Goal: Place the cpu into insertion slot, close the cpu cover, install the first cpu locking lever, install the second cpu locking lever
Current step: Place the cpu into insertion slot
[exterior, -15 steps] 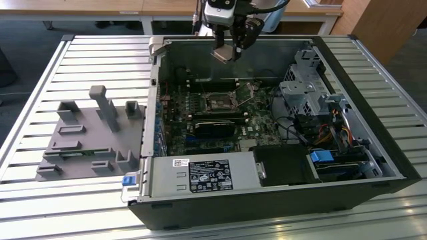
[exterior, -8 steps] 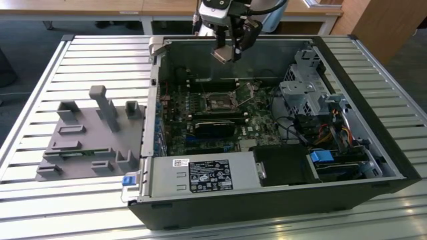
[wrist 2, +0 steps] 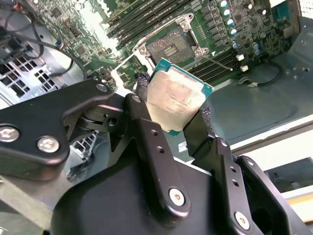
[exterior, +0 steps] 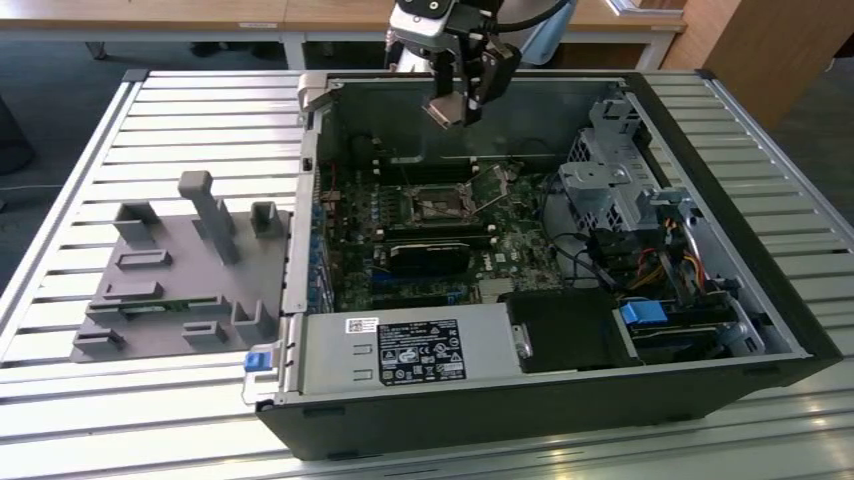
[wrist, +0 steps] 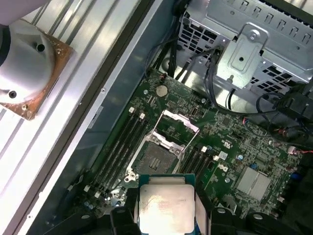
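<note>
Hanging over the open computer case [exterior: 534, 410] in the exterior view, the gripper [exterior: 451, 112] holds the cpu [exterior: 443, 113] above the motherboard [exterior: 441, 255], well clear of the insertion slot [exterior: 438, 204]. A grey parts fixture [exterior: 174, 270] lies on the slatted table [exterior: 80, 420] to the exterior view's left of the case.

In the second wrist view, the two black fingers [wrist 2: 146, 132] are clamped on opposite edges of the cpu [wrist 2: 178, 95], its metallic top facing the camera. Beyond it, the insertion slot [wrist 2: 171, 46] lies bare.

In the first wrist view, the cpu [wrist: 166, 200] sits between the fingers. The slot [wrist: 155, 159] is uncovered, and the cpu cover [wrist: 181, 121] is swung up at its far edge.
</note>
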Controlling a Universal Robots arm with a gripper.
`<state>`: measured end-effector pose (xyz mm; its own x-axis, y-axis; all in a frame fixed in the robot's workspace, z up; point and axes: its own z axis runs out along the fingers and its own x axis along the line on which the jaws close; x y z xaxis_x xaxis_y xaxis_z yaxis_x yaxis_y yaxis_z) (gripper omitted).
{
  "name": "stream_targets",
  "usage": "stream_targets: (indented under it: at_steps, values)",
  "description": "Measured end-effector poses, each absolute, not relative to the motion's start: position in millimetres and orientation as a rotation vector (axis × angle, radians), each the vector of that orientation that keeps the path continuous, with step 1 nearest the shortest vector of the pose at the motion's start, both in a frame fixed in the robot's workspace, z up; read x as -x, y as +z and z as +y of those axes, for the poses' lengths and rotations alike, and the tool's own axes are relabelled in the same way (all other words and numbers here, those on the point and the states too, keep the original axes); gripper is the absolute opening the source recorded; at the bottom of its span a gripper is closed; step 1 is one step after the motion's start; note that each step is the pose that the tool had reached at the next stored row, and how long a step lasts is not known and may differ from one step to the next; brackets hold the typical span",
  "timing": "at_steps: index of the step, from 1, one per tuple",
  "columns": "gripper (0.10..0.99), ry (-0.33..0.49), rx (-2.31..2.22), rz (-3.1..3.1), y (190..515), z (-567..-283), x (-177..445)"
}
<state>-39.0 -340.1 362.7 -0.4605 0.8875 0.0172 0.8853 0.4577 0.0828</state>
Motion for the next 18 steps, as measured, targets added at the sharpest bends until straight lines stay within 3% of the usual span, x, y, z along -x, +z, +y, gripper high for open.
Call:
stream_targets:
  at_steps: [18]
  values:
    - [0.541, 0.116, -1.811, 2.519, 351.5, -340.1, 39.1]
